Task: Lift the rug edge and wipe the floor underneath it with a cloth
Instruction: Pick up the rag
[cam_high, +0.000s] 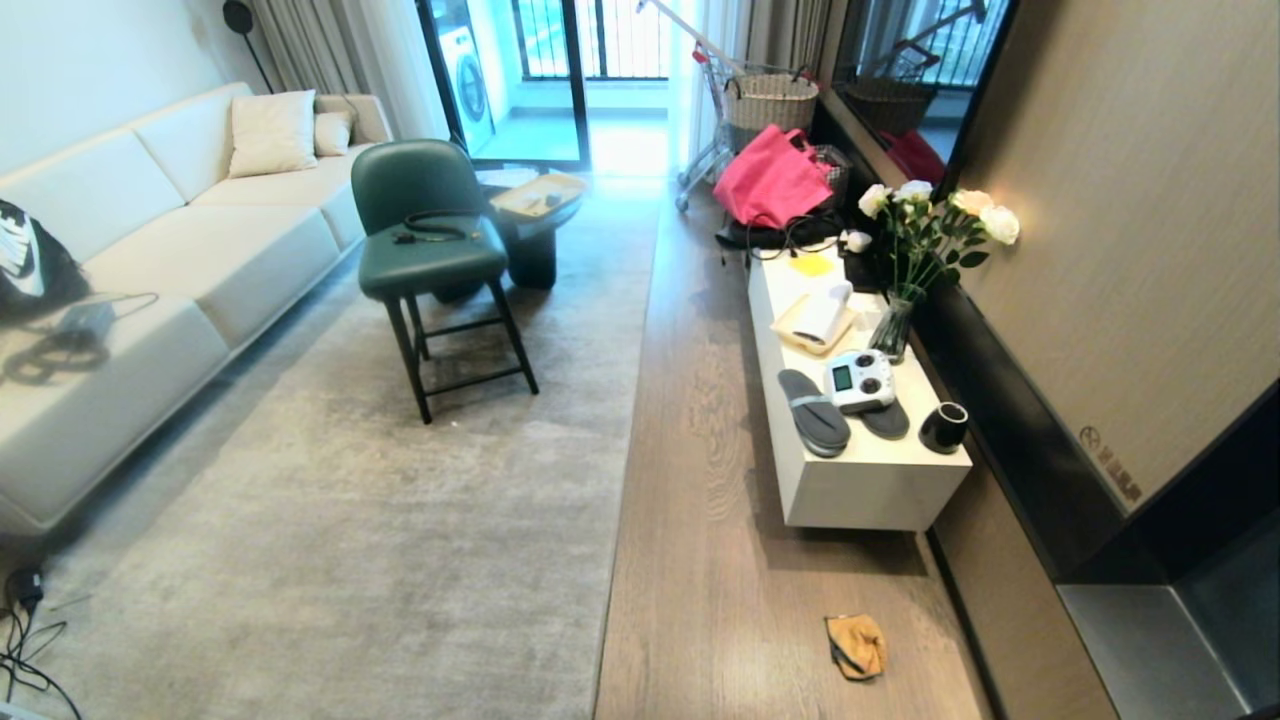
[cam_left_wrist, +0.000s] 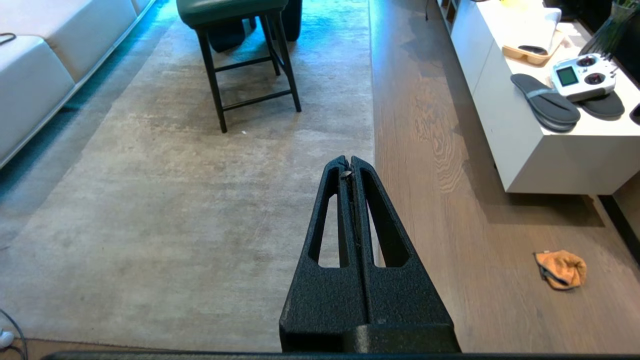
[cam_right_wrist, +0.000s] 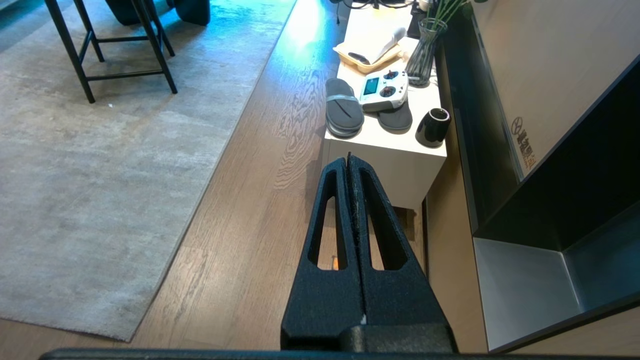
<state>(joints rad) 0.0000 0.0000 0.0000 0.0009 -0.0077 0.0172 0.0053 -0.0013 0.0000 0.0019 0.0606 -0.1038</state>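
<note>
The jaws of the left gripper (cam_left_wrist: 350, 165) and the right gripper (cam_right_wrist: 348, 162) are both clenched on nothing, high above the floor (cam_high: 700, 520). The cloth (cam_high: 856, 646) lies crumpled on the planks, near the white worktop (cam_high: 870, 480), well apart from the rug edge (cam_high: 625, 480). The cloth looks soft and light: pinch a raised fold. The rug seems heavy and limp, so I would grip its edge itself.

One rug (cam_high: 350, 520); one cloth (cam_high: 856, 646) on the floor (cam_high: 700, 560); one chair (cam_high: 430, 250); one sofa (cam_high: 150, 270) with two cushions (cam_high: 272, 132); two slippers (cam_high: 813, 411), one controller (cam_high: 860, 380), one cup (cam_high: 943, 427) and one vase (cam_high: 893, 330) on the cabinet (cam_high: 860, 490); one pink bag (cam_high: 770, 180).
</note>
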